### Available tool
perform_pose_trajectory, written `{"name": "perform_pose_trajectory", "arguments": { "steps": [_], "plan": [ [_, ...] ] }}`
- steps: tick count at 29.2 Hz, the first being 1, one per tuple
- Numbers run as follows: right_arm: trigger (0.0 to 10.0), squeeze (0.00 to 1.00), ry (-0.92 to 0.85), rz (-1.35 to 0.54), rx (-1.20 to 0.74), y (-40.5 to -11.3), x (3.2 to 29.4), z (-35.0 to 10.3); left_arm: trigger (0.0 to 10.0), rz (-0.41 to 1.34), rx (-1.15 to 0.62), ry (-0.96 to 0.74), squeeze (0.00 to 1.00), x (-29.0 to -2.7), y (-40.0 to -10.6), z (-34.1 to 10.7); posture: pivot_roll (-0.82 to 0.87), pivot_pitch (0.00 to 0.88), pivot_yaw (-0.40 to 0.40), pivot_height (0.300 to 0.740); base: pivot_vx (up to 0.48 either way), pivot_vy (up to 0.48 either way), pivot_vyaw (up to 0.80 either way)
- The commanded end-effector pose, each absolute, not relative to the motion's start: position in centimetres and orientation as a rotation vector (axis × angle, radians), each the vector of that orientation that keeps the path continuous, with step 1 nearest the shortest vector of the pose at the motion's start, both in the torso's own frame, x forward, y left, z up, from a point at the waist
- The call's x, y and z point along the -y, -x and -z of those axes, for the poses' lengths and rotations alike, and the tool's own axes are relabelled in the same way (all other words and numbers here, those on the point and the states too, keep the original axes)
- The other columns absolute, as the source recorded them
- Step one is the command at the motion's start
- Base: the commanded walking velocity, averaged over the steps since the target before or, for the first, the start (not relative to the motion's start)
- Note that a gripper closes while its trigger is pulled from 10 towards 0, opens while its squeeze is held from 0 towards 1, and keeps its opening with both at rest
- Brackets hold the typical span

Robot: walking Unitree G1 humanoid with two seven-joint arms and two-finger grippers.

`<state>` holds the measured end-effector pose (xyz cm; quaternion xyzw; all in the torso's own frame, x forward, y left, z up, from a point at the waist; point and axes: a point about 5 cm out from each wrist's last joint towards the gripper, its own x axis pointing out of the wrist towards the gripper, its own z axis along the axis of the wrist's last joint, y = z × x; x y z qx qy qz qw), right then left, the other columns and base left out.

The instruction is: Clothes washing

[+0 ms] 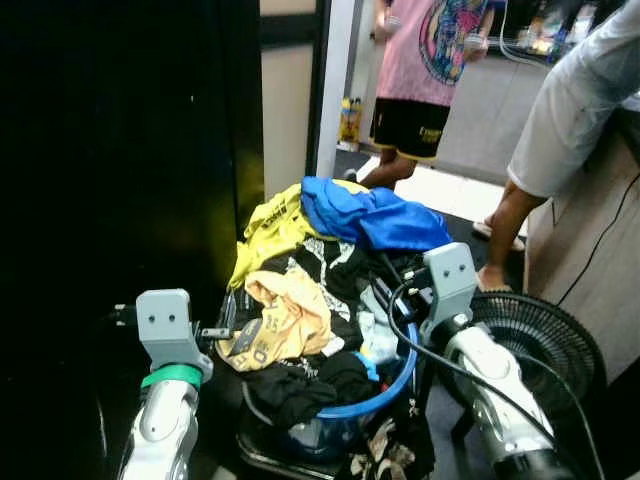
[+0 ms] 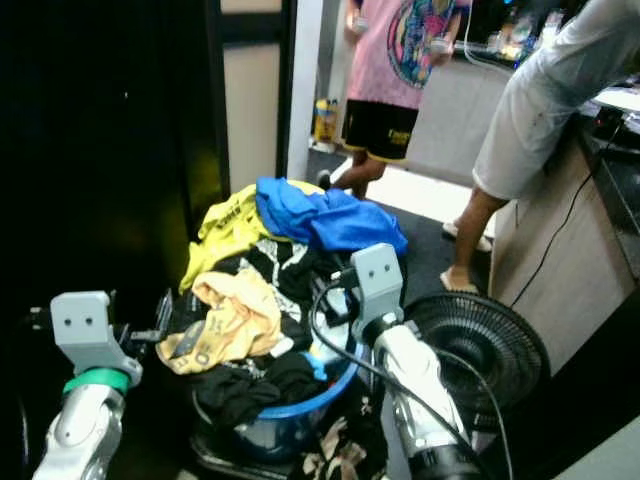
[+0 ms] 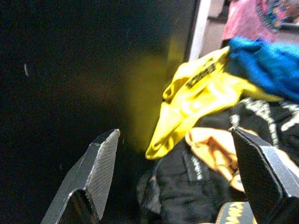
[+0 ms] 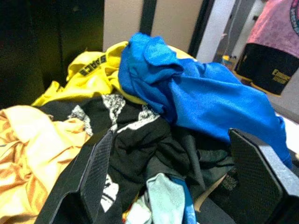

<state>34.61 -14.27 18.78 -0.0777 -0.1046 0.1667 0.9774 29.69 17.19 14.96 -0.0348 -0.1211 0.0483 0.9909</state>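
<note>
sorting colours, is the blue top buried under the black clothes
No, the blue top lies on top of the pile, over the black clothes.

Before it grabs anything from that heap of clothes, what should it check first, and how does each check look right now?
1. Left hand open: ok, fingers spread wide beside the pile.
2. Right hand open: ok, spread over the black clothes.
3. Hands empty: ok, nothing between the fingers.
4. Clothes within the blue basin: not ok, yellow shirt and blue garment are heaped high, and some fabric hangs over the rim.
5. People clear: cannot tell; two people stand behind the pile.
6. Fan clear of the right arm: not ok, right beside it.
</note>
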Motion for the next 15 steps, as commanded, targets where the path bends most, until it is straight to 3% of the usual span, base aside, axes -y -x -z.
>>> {"name": "perform_pose_trajectory", "arguments": {
  "steps": [1,15],
  "plan": [
    [10.0,0.00,0.156,-0.344,0.192,-34.7,14.2,-18.4,10.0,-0.098,0.229,0.071,0.00,-17.3,-29.6,-14.6,0.06,0.000,-0.037,0.740,0.000,0.000,0.00],
    [10.0,0.00,0.151,-0.456,0.122,-34.9,12.9,-16.8,10.0,-0.069,0.253,0.070,0.00,-17.2,-29.8,-15.0,0.06,0.000,-0.036,0.740,0.000,0.000,0.00]
  ]
}}
